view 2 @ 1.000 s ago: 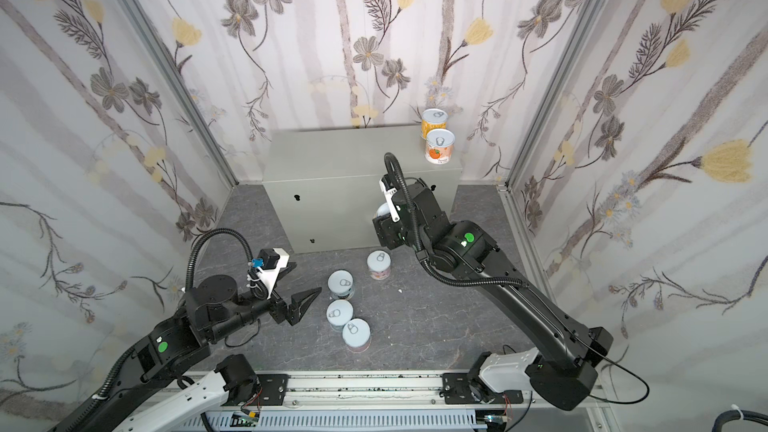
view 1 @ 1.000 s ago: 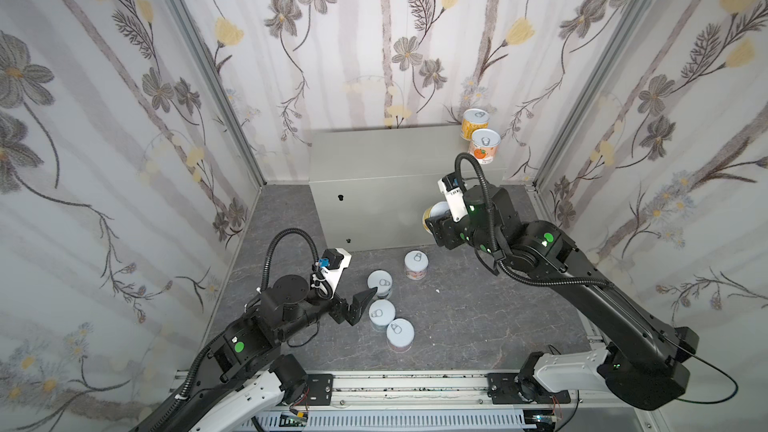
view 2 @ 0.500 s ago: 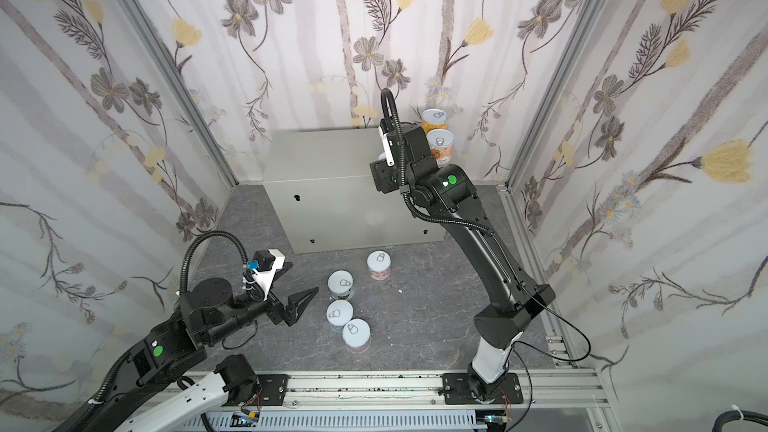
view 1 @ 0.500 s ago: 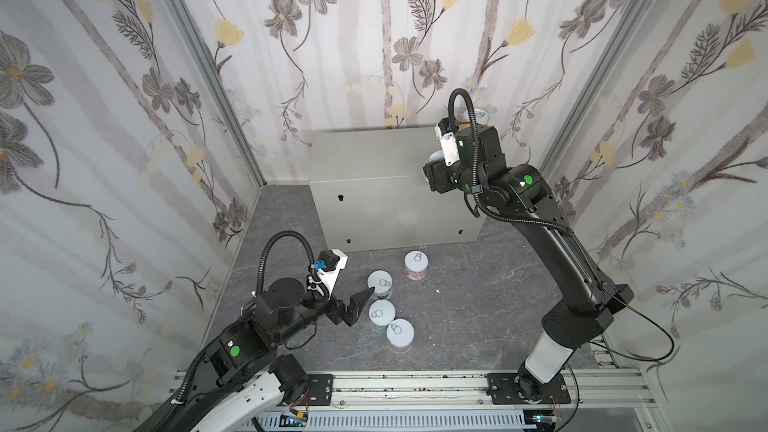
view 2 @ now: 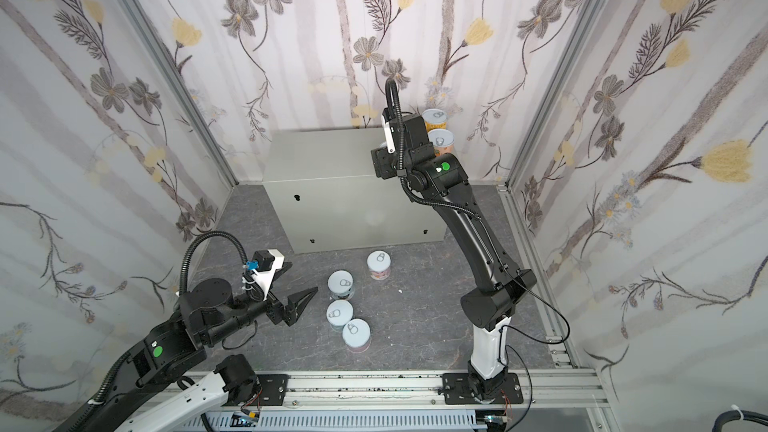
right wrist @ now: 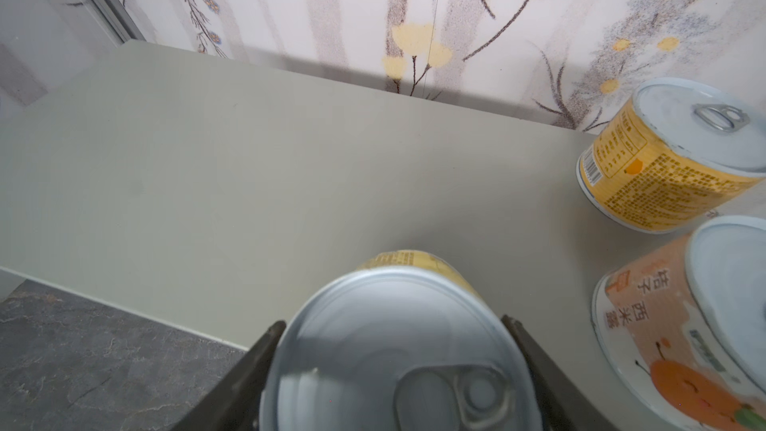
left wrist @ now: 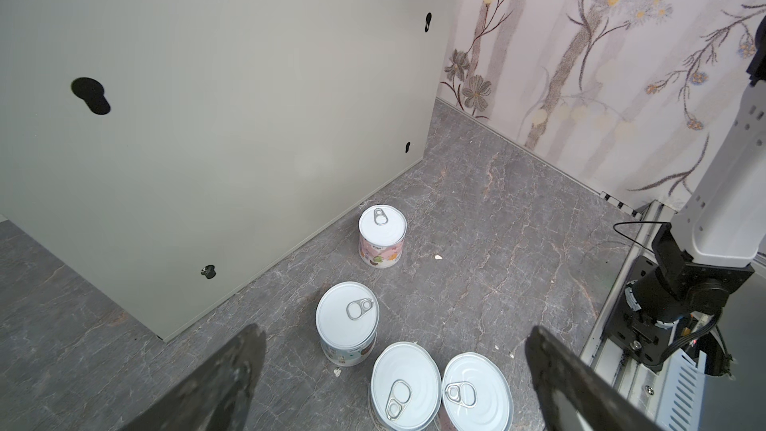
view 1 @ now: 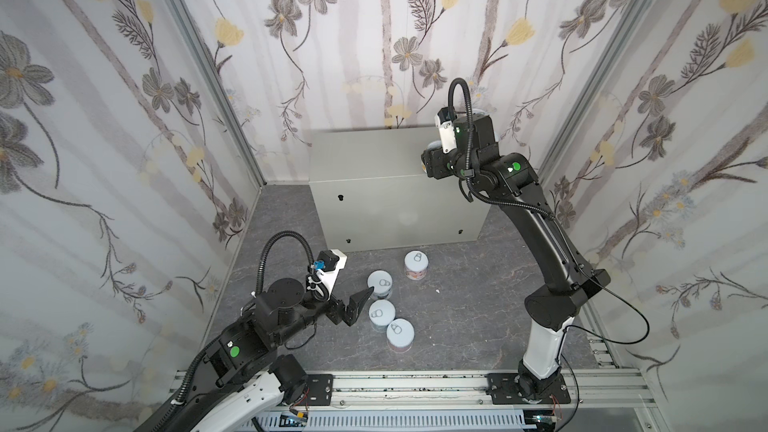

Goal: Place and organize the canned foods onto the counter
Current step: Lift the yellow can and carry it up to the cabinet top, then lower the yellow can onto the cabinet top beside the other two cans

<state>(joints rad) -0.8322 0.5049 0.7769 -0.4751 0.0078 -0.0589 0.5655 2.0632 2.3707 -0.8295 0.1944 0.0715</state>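
Note:
The counter (view 1: 374,160) is a pale grey cabinet against the back wall. My right gripper (right wrist: 393,322) is shut on a yellow-labelled can (right wrist: 393,366) just over the counter's top (right wrist: 248,159), near its front edge. Beside it on the top stand a yellow can (right wrist: 663,167) and an orange can (right wrist: 684,333), both also in a top view: the yellow can (view 2: 434,118) and the orange can (view 2: 441,141). Several cans stand on the floor: a pink one (view 1: 416,263) and a cluster (view 1: 381,313). My left gripper (left wrist: 393,337) hangs open and empty just left of the cluster.
The dark marbled floor (view 1: 465,305) lies in front of the counter. Flowered walls close in on three sides. An aluminium rail (view 1: 415,384) carrying both arm bases runs along the front. The left part of the counter's top (view 2: 324,155) is bare.
My right arm has risen from in front of the counter's face to above its top, carrying the yellow can. The left arm has barely moved and stays open.

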